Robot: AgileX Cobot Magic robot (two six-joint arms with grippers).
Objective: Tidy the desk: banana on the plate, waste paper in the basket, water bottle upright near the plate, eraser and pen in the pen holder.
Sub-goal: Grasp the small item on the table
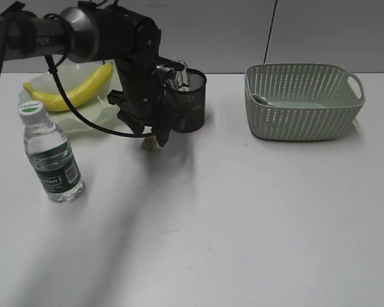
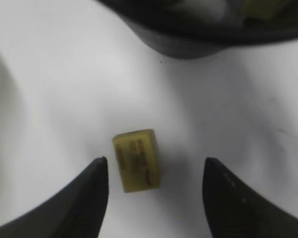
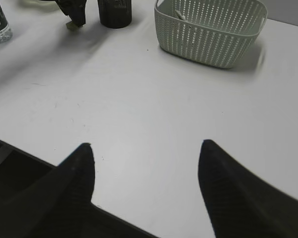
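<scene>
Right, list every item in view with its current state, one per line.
Banana: lying in the plate.
Bottle: upright, capped.
Eraser: on the desk, between the open left tool tips, not gripped.
Pen holder: upright.
Basket: upright, a small scrap inside.
Right tool: open, empty.

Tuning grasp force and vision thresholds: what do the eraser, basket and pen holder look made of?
Eraser: matte pale yellow block, likely rubber or vinyl; printed face, scuffed edges.
Basket: sage-green moulded plastic, satin finish; regular perforated walls and cut-out handle.
Pen holder: black wire mesh, probably coated metal; see-through weave, solid rim.
</scene>
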